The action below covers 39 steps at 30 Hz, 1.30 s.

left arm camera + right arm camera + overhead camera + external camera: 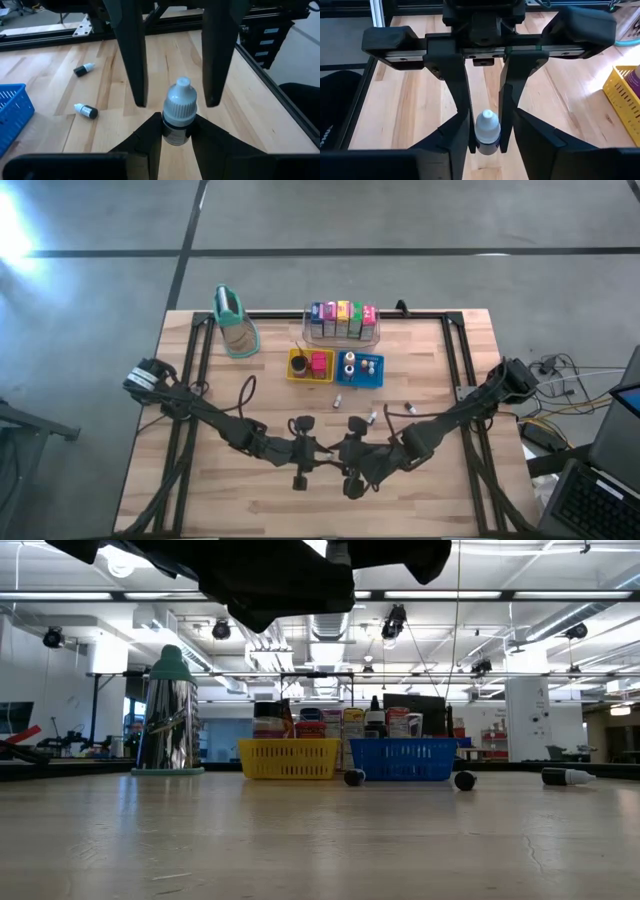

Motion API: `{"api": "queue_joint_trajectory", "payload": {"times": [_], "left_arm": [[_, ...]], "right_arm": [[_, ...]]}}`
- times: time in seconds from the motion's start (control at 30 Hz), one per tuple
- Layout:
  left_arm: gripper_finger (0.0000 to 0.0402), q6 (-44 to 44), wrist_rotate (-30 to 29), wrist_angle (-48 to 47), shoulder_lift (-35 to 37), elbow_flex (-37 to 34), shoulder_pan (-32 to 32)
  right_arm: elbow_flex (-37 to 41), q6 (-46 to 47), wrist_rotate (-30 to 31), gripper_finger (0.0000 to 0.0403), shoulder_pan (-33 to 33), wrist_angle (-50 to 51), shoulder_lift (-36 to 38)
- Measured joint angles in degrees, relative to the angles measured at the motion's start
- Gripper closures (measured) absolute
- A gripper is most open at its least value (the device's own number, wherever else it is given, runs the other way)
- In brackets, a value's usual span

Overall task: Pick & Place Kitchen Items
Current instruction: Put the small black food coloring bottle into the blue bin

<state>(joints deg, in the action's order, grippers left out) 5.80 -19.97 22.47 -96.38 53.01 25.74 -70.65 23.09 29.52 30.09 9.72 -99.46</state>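
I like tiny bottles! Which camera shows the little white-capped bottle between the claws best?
The left wrist view: the bottle sits big and centred, pinched by the left claw, the right claw open around it. The right wrist view shows it smaller, partly hidden. The high view shows it only as a tiny pale speck, and the low view doesn't show it.

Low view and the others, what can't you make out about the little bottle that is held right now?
- Left wrist view: the dropper bottle shows, but the left gripper clamps over its label.
- High view: the bottle is a pale speck between the left gripper and the right gripper, too small for detail.
- Low view: the arms are cut off by the top edge; no bottle shows.
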Motion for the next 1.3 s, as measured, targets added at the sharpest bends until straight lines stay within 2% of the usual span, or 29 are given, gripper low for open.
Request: {"api": "queue_joint_trajectory", "payload": {"times": [0.47,0.8,0.97,1.17,1.3], "left_arm": [[0.0300,-0.1,0.0,0.5,0.0,0.0,0.0],[0.0296,-0.6,0.0,0.5,-0.1,0.0,-0.1],[0.0251,-1.8,0.0,-1.7,0.2,0.0,0.0],[0.0181,-2.2,0.0,-8.2,2.9,0.0,0.0],[0.0162,-1.0,-1.1,-13.3,5.6,0.0,0.0]], "right_arm": [[0.0,-0.2,0.0,0.0353,0.0,0.5,0.0],[0.0,-0.2,0.2,0.0346,0.0,1.7,0.1],[-0.6,0.4,0.0,0.0352,0.0,5.7,0.3],[-3.8,7.3,0.0,0.0354,0.0,15.9,0.8],[-4.1,9.7,0.0,0.0350,0.0,19.6,0.8]]}}
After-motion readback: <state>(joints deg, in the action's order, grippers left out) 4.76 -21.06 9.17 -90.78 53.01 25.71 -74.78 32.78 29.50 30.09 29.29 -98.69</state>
